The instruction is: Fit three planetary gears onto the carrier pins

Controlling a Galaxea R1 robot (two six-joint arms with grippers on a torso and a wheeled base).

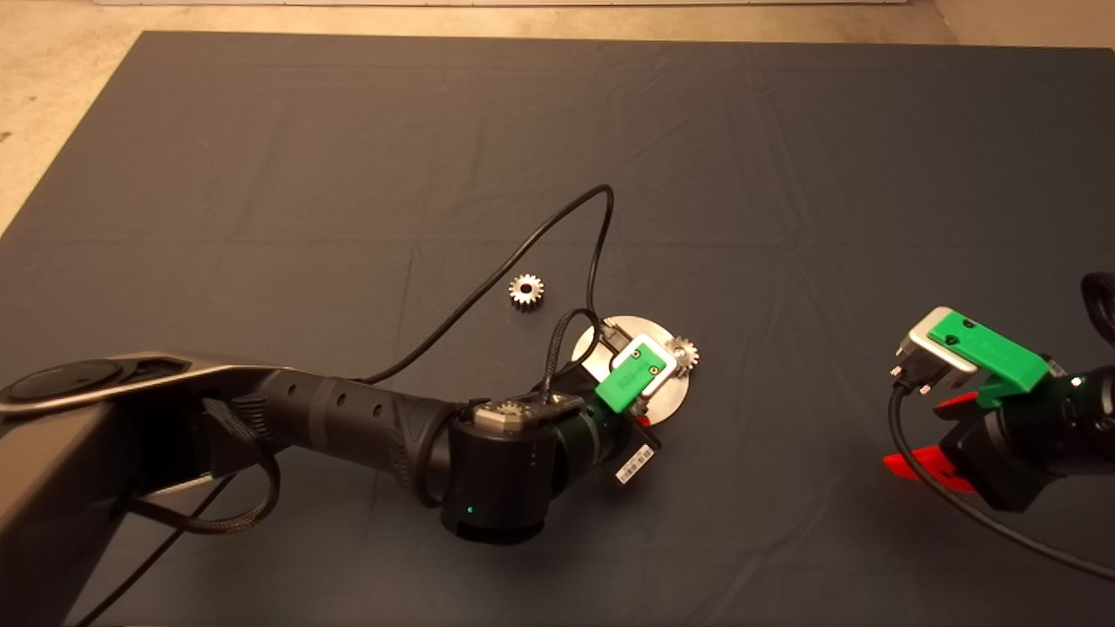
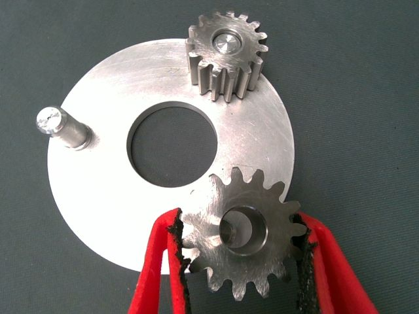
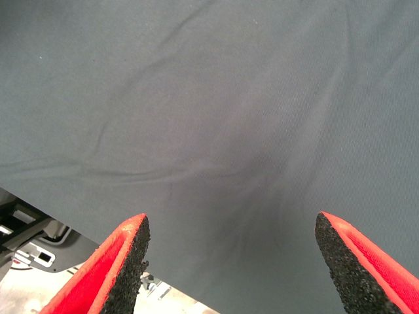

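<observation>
The carrier disc (image 2: 98, 183) lies flat on the mat, also visible in the head view (image 1: 669, 399). One planetary gear (image 2: 226, 55) sits fully down on a carrier pin at the disc's far rim (image 1: 685, 353). A second pin (image 2: 60, 125) stands bare. My left gripper (image 2: 239, 221) is shut on another gear (image 2: 252, 261), held level over the disc's near rim, and a pin top shows inside its bore, slightly off centre. A third gear (image 1: 526, 289) lies loose on the mat to the left of the disc. My right gripper (image 1: 932, 435) hovers open at the right edge.
The left arm's black cable (image 1: 601, 218) arcs over the mat just behind the disc. The right wrist view shows only bare dark mat (image 3: 216, 118) between the open fingers (image 3: 127, 252), with the mat's edge and floor beyond.
</observation>
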